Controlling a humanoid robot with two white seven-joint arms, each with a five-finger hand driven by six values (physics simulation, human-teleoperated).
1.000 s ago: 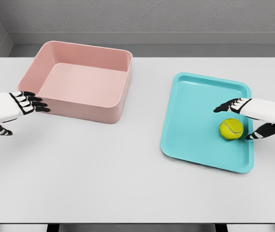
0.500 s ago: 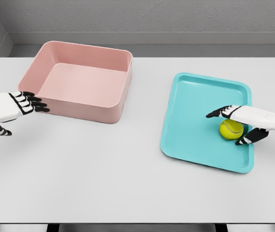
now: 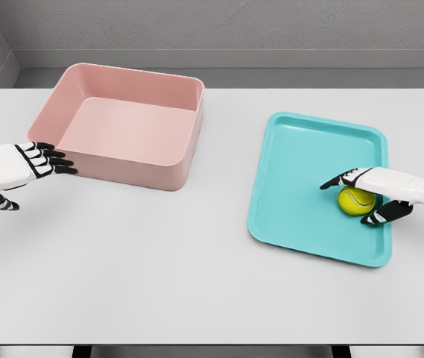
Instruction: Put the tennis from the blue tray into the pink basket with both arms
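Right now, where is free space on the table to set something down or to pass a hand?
The table is bare between the pink basket and the blue tray, and along its near edge. The tray's far half is free. Crowded: near the tennis ball, where the right hand sits, and near the left hand beside the basket.

On the desk [image 3: 197,276], the basket [image 3: 178,170] sits far left and the tray [image 3: 293,209] lies to the right, well apart from it. The tennis ball [image 3: 355,201] rests in the tray's near right part. The right hand [image 3: 372,195] is over the ball. The left hand [image 3: 29,165] is just beside the basket's near left corner.
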